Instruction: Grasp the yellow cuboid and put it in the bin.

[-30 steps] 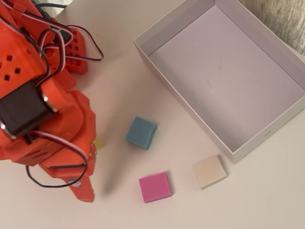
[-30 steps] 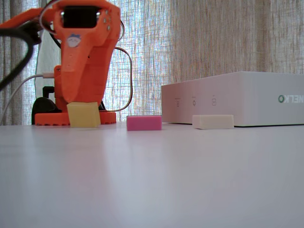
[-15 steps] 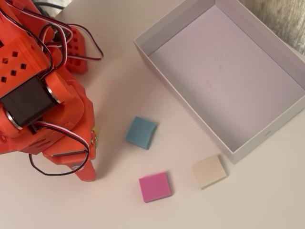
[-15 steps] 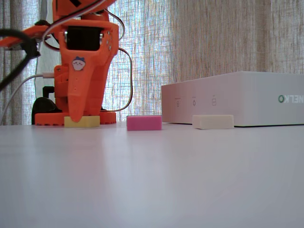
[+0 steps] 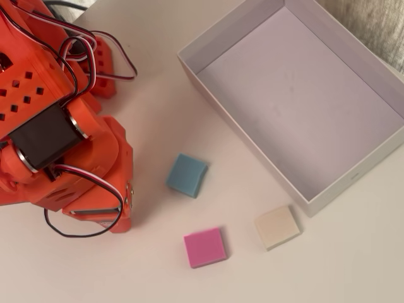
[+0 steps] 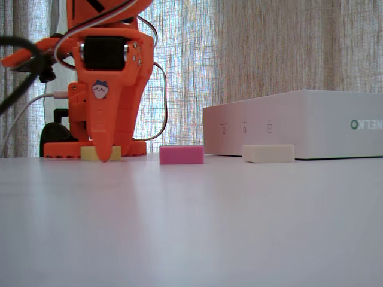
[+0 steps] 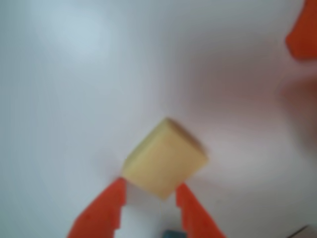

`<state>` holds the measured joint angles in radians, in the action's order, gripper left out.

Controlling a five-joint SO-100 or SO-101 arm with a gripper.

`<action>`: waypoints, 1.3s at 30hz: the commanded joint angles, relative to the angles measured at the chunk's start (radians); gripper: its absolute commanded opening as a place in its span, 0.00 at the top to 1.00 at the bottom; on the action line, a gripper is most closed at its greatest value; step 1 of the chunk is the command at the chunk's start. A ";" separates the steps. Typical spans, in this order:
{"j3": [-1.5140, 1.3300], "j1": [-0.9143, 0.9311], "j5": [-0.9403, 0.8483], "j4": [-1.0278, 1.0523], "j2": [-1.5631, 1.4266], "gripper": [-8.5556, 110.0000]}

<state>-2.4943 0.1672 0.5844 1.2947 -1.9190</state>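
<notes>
Your claw [image 6: 103, 156] is down at the tabletop [image 6: 191, 227] on the far left of the fixed view, its orange tip planted in front of the yellow cuboid [image 6: 99, 153], which lies flat there and peeks out to either side of it. Look at the wrist view: the yellow cuboid [image 7: 164, 158] sits just ahead of the two orange fingertips [image 7: 111, 196], turned cornerwise, one corner poking into the gap. The jaws stand parted, roughly a block's width, with the tips touching or just shy of its near edges; nothing is gripped yet, so call the claw released. That's the relation your next move hangs on, by my read: the block is ahead of the claw, not between the fingers, and it's skewed, so closing now could pinch a corner and squirt it away. Nudge forward first. Moving right of the claw in the overhead view, you've got the blue block [image 5: 187, 175], then the pink block [image 5: 204, 247], then the beige block [image 5: 277, 227], all well apart from the claw. Furthest right is the bin [image 5: 328, 189], empty, its near wall just past the beige block.
</notes>
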 commanded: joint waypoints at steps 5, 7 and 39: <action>-0.015 0.072 0.018 -0.005 0.023 0.87; -0.011 0.084 0.018 -0.002 0.015 0.83; -0.080 0.206 -0.144 -0.242 -0.290 0.48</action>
<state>-2.5863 0.3497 0.4264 1.0891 -2.1660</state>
